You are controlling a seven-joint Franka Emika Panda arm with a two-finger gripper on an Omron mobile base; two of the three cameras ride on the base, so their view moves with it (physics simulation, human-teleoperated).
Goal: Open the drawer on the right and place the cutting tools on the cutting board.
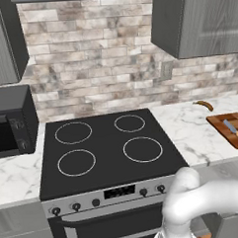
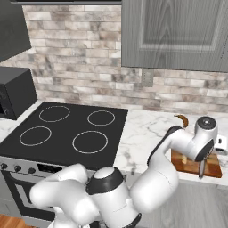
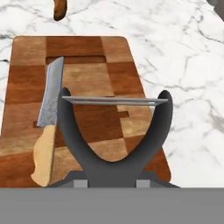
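Observation:
The cutting board (image 3: 94, 83) is a checkered reddish-brown slab on the marble counter, also seen at the right as the board (image 1: 229, 121) and the board (image 2: 190, 165). One cutting tool (image 3: 49, 118) lies flat along its left side, bluish blade and tan handle; this lying cutting tool (image 1: 234, 129) also shows from the left base. My gripper (image 3: 114, 101) hovers over the board's middle, shut on a second cutting tool (image 3: 113, 101), whose thin blade spans between its own two dark prongs. From the right base, that gripper (image 2: 201, 168) points down at the board's front edge. The drawer is hidden behind my arm.
A curved brown-orange thing (image 3: 60, 8) lies on the counter just beyond the board. A black stovetop (image 1: 107, 146) with oven knobs fills the middle, a black microwave (image 1: 10, 121) stands at the left. Grey wall cabinets (image 2: 173, 33) hang overhead.

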